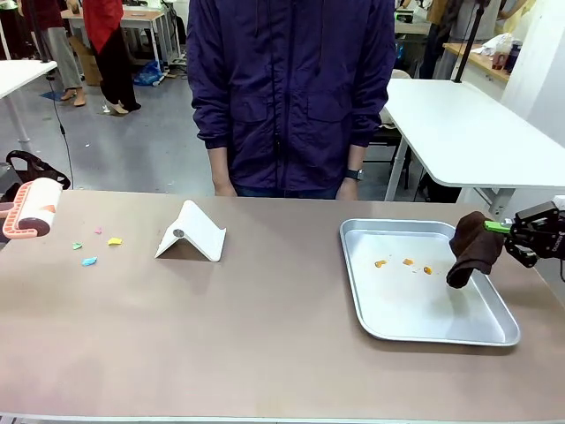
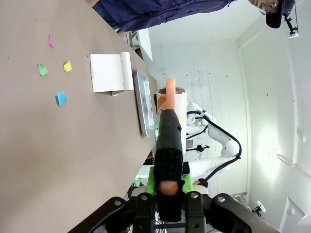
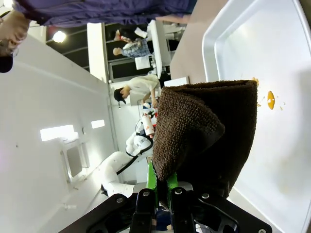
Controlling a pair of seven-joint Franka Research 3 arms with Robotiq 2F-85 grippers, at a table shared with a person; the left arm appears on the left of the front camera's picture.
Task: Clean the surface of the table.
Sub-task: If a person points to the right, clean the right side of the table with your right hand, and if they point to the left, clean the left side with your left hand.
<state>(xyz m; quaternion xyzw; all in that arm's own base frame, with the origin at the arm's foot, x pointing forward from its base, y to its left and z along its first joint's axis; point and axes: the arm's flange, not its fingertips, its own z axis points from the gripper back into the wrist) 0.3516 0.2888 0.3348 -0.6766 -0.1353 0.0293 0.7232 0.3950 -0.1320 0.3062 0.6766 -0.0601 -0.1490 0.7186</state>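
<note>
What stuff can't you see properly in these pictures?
- Front view: the handle of the lint roller is cut off by the left edge.
- Right wrist view: the brown cloth hides the fingertips of the right hand.
- Front view: the orange bits on the tray are too small to name.

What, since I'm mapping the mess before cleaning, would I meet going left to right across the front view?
lint roller → coloured paper scraps → white folded stand → orange crumbs in the metal tray → brown cloth → right gripper
</note>
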